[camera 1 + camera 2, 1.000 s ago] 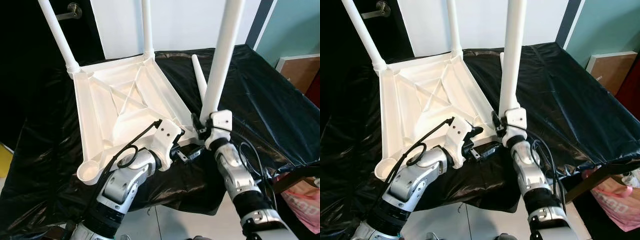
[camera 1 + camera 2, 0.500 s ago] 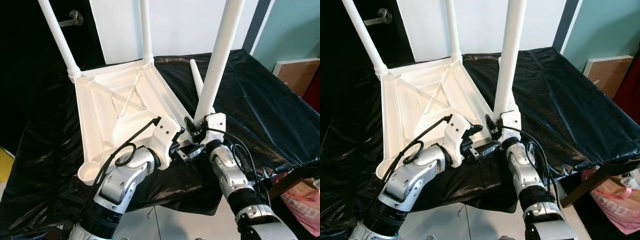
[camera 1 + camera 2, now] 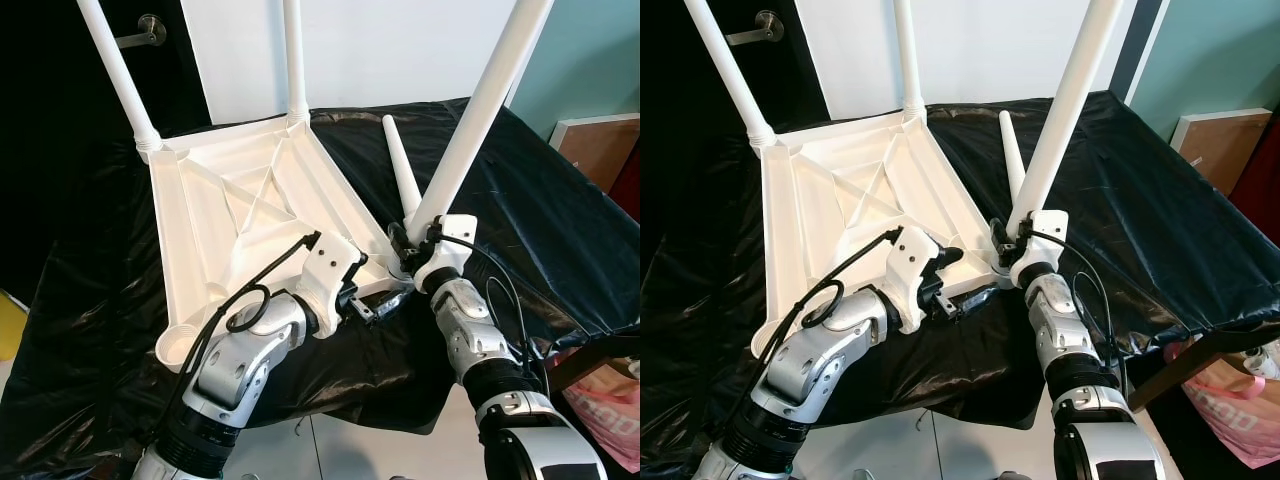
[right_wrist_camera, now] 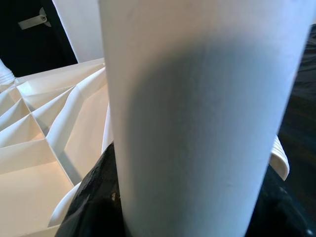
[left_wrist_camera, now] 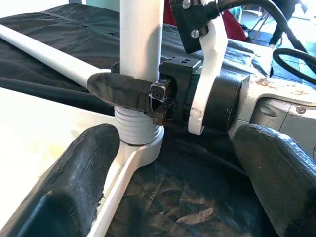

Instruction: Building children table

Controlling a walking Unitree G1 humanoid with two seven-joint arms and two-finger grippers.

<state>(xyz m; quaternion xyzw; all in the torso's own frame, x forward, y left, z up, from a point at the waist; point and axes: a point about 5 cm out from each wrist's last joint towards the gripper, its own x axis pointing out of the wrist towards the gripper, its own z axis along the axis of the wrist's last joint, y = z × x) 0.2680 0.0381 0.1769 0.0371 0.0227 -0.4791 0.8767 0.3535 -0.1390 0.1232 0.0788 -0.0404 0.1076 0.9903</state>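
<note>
Alignment matters most now: the right gripper [image 3: 412, 243], clamped on the tilted white table leg [image 3: 470, 119] at the overturned tabletop [image 3: 230, 215]'s near-right corner socket [image 5: 143, 148], should stand it upright before threading (left gripper [image 5: 163, 207] spread wide beside).

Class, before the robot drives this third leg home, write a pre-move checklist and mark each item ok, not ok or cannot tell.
1. Right claw shut on the third leg: ok.
2. Leg's threaded end at the corner socket: ok.
3. Leg upright over the socket: not ok, it leans toward the robot's right.
4. Left claw steadying the tabletop: cannot tell.
5. Fourth leg lying on the black sheet: ok.
6. Two far legs seated: ok.
</note>
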